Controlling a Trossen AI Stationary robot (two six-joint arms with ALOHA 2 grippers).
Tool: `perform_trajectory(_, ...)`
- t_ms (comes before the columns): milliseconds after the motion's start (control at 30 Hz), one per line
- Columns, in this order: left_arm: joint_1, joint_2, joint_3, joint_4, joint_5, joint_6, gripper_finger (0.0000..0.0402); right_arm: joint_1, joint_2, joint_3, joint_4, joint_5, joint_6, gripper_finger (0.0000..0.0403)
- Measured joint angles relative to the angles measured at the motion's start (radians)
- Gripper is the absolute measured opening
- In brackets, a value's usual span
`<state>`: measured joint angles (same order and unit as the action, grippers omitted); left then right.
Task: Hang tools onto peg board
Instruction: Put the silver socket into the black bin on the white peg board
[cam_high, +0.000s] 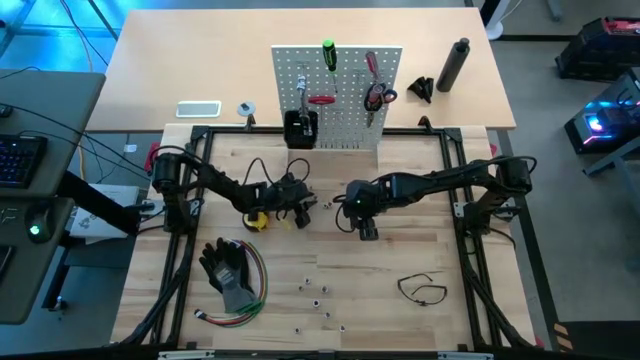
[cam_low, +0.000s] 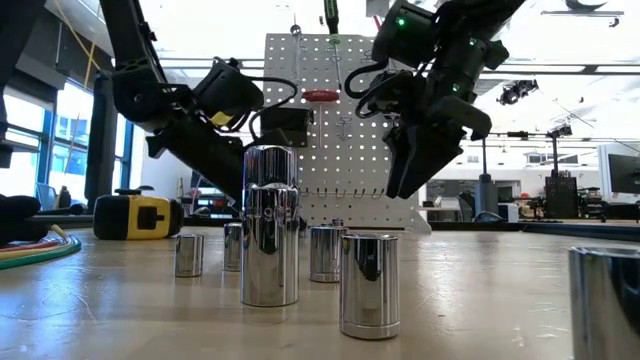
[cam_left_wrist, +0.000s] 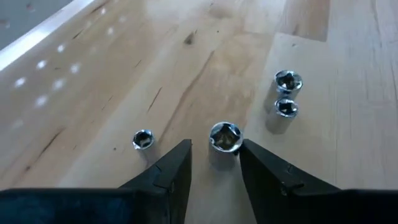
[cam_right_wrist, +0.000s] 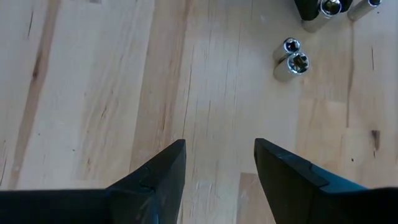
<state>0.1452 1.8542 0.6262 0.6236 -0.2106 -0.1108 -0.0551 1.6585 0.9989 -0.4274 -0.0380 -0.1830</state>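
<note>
We've got several tools hung on the peg board (cam_high: 345, 110), our left tool (cam_left_wrist: 214, 163) open around a socket (cam_left_wrist: 225, 137), right tool (cam_right_wrist: 219, 163) open, empty.

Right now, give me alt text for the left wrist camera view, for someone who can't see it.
The left gripper hangs open over a light wooden table, its two dark fingers either side of an upright silver socket. Three more sockets stand farther off on the wood.
</note>
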Motion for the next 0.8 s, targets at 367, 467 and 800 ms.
perform_trajectory(367, -0.001, 0.008, 0.0, 0.026, 0.025, 0.001, 0.0088, 0.0, 0.0, 0.0, 0.016, 0.0, 0.0, 0.0186)
perform_trajectory(467, -0.002, 0.008, 0.0, 0.033, 0.026, 0.009, 0.0078, 0.0, 0.0, 0.0, 0.016, 0.0, 0.0, 0.0186)
perform_trajectory(800, -0.002, 0.008, 0.0, 0.033, 0.026, 0.01, 0.0051, 0.005, 0.0, 0.0, 0.015, 0.0, 0.004, 0.0186)
